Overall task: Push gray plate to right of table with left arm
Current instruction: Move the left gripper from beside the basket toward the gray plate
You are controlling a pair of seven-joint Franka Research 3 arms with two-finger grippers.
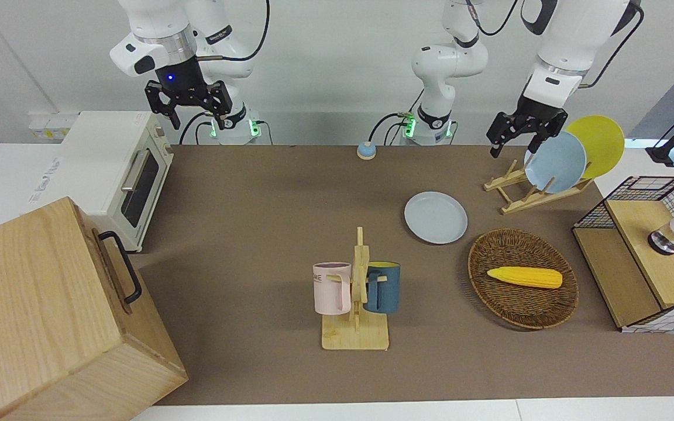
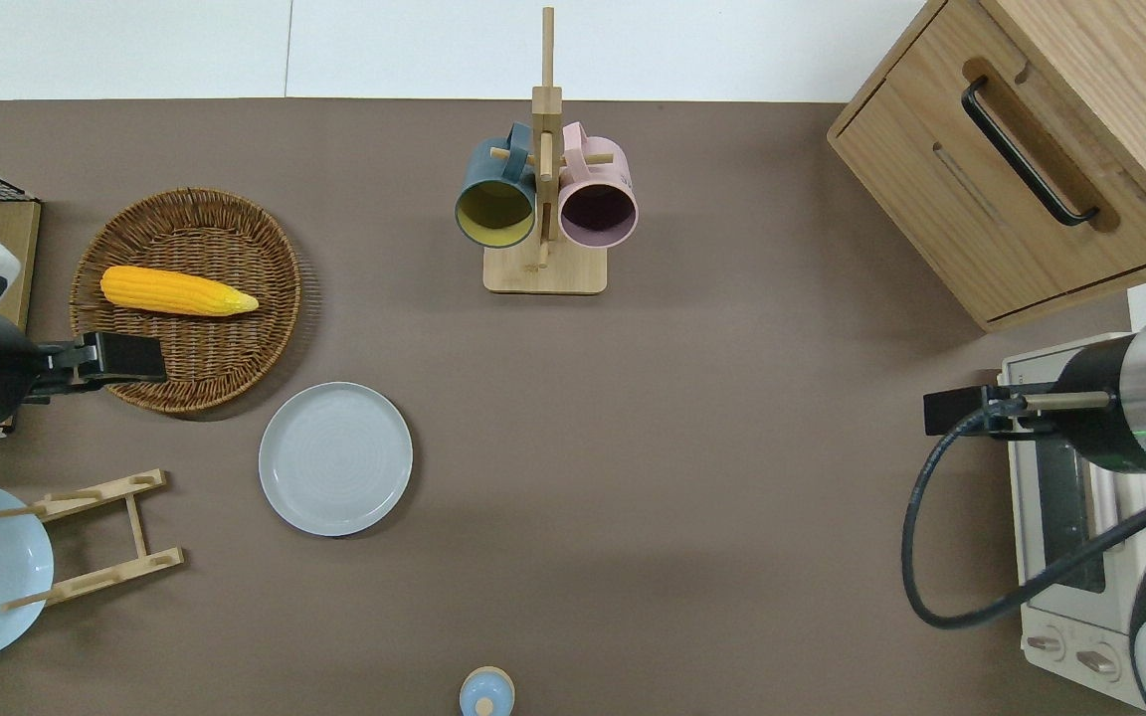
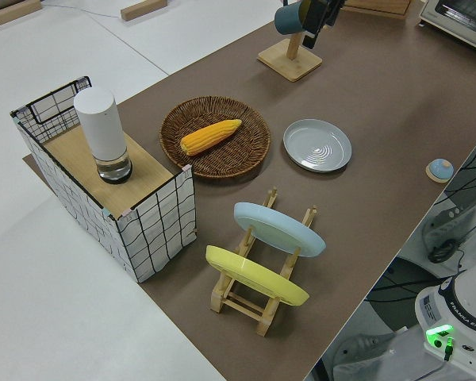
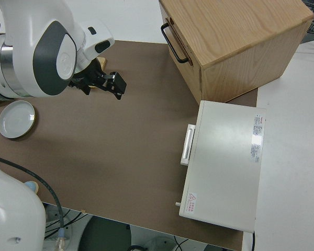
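Note:
The gray plate (image 1: 435, 217) lies flat on the brown table (image 1: 267, 222), between the wicker basket and the dish rack, toward the left arm's end. It also shows in the overhead view (image 2: 335, 457), the left side view (image 3: 317, 145) and the right side view (image 4: 13, 119). My left gripper (image 1: 517, 143) is open and empty, up in the air. In the overhead view it (image 2: 120, 358) is over the basket's rim nearest the robots, apart from the plate. My right gripper (image 1: 188, 111), with the blue dot, is open and parked.
A wicker basket (image 2: 265, 328) holds a corn cob (image 2: 178, 290). A wooden dish rack (image 2: 128, 490) carries a sky-blue plate (image 1: 554, 162) and a yellow plate (image 1: 600, 143). A mug rack (image 2: 544, 199), a toaster oven (image 1: 120, 169), a wooden cabinet (image 1: 50, 316) and a wire shelf (image 1: 641, 245) also stand here.

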